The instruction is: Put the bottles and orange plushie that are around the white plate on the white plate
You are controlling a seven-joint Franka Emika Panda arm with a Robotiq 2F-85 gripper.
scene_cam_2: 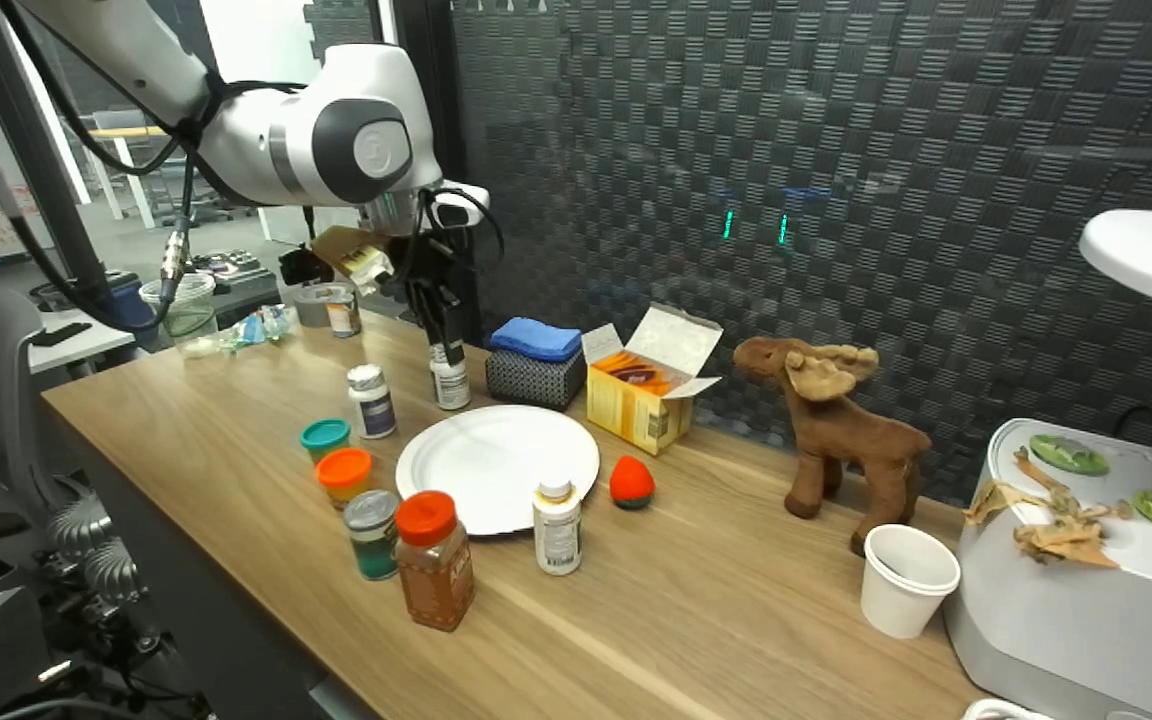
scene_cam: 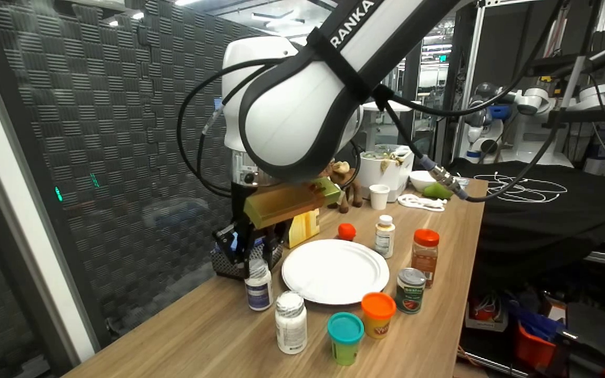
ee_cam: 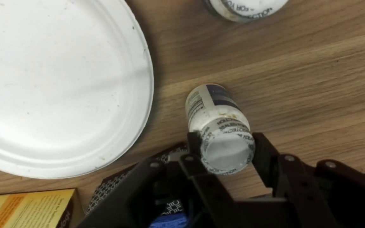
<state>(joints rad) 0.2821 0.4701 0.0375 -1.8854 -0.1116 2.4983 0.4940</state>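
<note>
My gripper (ee_cam: pixel 227 148) is shut on the cap of a white bottle (ee_cam: pixel 215 104) with a dark purple label; a finger touches each side. This bottle (scene_cam: pixel 259 294) stands upright on the table beside the bare white plate (scene_cam: pixel 335 273). Around the plate in both exterior views are another white bottle (scene_cam: pixel 291 325), a teal-topped tub (scene_cam: pixel 345 341), an orange-lidded tub (scene_cam: pixel 378 317), a can (scene_cam: pixel 410 291), a red-capped jar (scene_cam: pixel 425 257) and a further white bottle (scene_cam_2: pixel 558 530). The orange plushie (scene_cam_2: pixel 631 482) sits just off the plate's rim.
Close behind the gripper is a dark patterned box (scene_cam_2: pixel 536 378) topped by a blue cloth (scene_cam_2: pixel 536 338). An opened yellow carton (scene_cam_2: pixel 636 410) stands beside it. Farther along are a brown plush moose (scene_cam_2: pixel 851 440), paper cups (scene_cam_2: pixel 906 580) and a white planter (scene_cam_2: pixel 1066 620).
</note>
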